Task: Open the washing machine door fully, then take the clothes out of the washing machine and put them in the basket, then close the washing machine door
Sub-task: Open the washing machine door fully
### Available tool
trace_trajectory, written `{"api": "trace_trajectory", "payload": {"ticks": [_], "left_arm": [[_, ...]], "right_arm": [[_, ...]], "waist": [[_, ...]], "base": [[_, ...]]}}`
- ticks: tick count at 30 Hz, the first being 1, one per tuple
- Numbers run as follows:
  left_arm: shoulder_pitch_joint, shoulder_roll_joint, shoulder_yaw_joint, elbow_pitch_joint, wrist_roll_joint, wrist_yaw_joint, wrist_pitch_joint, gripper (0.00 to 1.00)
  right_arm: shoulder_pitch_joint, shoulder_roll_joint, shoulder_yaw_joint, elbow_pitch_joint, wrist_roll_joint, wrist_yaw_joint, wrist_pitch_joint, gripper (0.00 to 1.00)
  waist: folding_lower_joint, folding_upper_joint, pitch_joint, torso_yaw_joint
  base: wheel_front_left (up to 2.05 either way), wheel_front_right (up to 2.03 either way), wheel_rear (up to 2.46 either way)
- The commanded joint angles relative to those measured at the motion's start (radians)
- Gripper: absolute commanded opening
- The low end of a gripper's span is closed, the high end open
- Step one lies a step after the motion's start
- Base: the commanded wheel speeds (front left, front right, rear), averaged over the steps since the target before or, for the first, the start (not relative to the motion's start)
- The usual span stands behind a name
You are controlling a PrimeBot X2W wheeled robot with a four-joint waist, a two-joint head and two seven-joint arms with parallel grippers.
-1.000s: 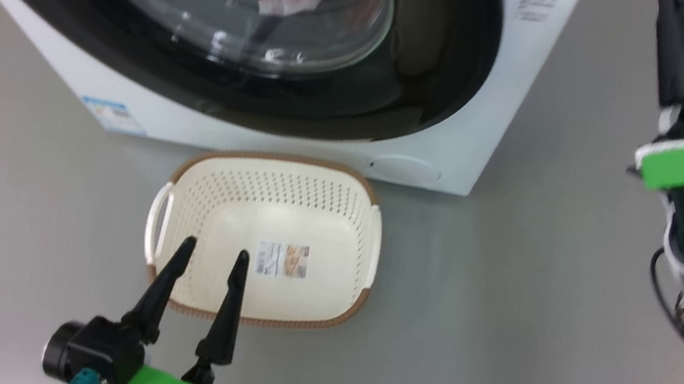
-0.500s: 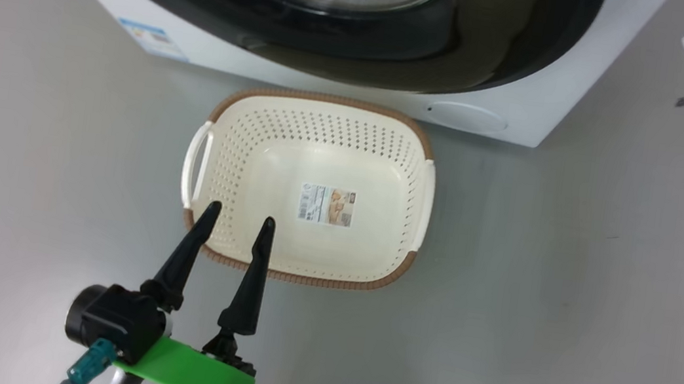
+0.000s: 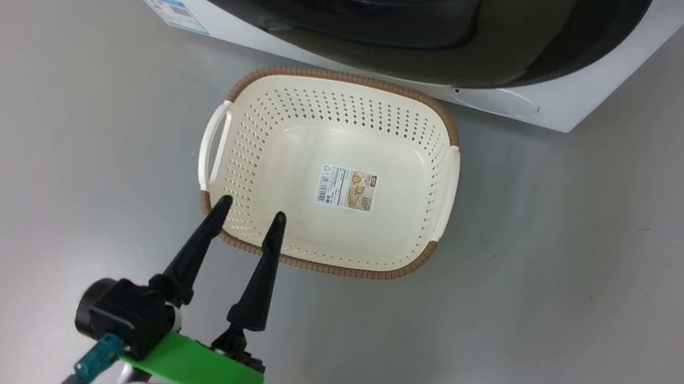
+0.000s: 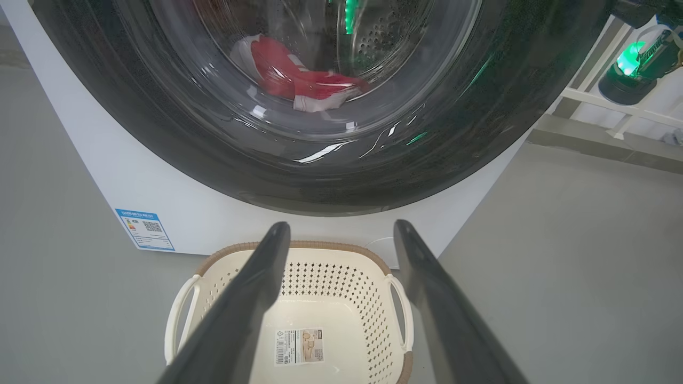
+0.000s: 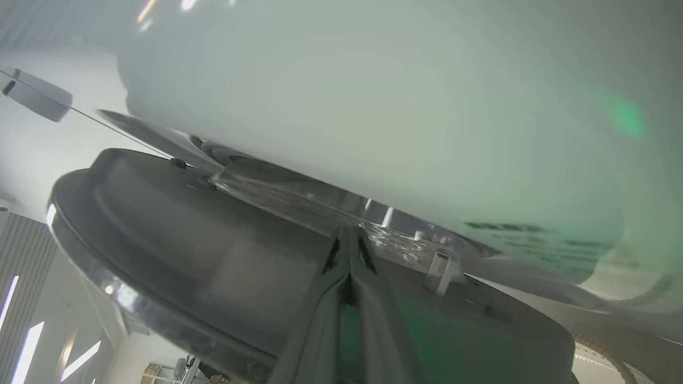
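- Grey floor (image 3: 568,281) carries the items, smooth and even.
- Left gripper (image 3: 250,208): fingers moderately apart, holding nothing, tips over the near left rim of the basket (image 3: 344,77).
- Basket stands upright, barcode sticker (image 3: 346,187) on its bottom, just in front of the washing machine (image 3: 564,109).
- Washing machine door (image 4: 160,138): the clothes (image 4: 299,80) lie behind its glass, inside the drum.
- Right gripper (image 5: 349,234): fingers pressed together, gripping nothing, tips at the door's edge; contact cannot be confirmed.

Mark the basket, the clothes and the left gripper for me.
basket (image 3: 344,77): head view, far brown rim.
clothes (image 4: 283,72): left wrist view, middle of red fabric.
left gripper (image 3: 251,206): head view, midway between fingertips.
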Motion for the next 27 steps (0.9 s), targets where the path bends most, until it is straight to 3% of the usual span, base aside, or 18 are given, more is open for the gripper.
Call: {"api": "trace_trajectory", "payload": {"ticks": [1,27], "left_arm": [[-0.012,0.013,0.024,-0.023,-0.008,0.01,-0.012,1.0],[0.07,0.013,0.058,0.0,0.012,-0.006,-0.012,1.0]], "right_arm": [[0.006,0.027,0.005,-0.019,0.004,0.008,0.026,0.0],[0.281,0.154,-0.009,-0.118,-0.079,0.008,0.157,0.0]], "waist": [[0.0,0.0,-0.002,0.001],[0.0,0.0,-0.185,-0.038]], "base": [[0.0,0.0,0.0],[0.0,0.0,0.0]]}}
